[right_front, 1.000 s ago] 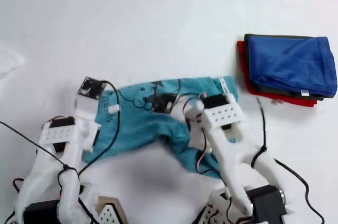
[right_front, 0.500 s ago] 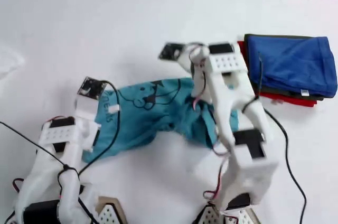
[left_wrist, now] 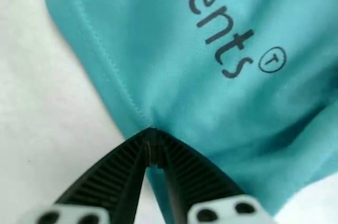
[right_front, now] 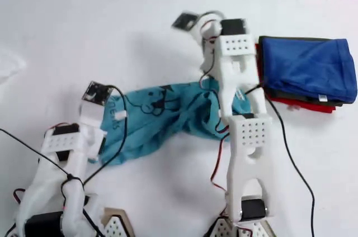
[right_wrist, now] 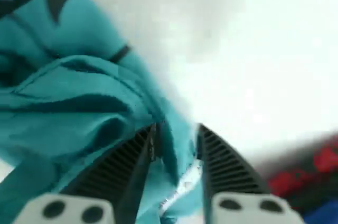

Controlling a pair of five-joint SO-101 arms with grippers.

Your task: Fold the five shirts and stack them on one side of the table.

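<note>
- L claw [left_wrist: 151, 145]: clamped tight on the hem of the teal shirt [right_front: 151, 119], at the shirt's left end, low on the near-left part of the desk [right_front: 84, 36]. The bite is thin, just the stitched edge.
- Risk there: if the other arm pulls hard, that hem prob. slips out and the left end drops. The fold then goes crooked.
- Teal shirt: lies in the middle of the desk btw the two arms, bunched and twisted, not flat. Judged step is spreading or stretching it before a fold, so the task is only partway.
- Black cable [right_front: 122, 128] of the L arm runs over the cloth. It could snag or drag the fabric when that arm lifts.
- R claw [right_wrist: 177, 134]: narrow gap, w/ the teal cloth's edge between the fingers, not pinched, at the shirt's right end.
- Risk there: the cloth is bunched there, so closing may catch a lump, not one clean edge.
- Stack [right_front: 305, 75] on the right side, blue shirt [right_front: 307, 66] on top, a dark one and a red one under it. The R arm is just beside it.
- Risk: a sideways swing, or trailing teal cloth, could knock the top shirt askew.
</note>
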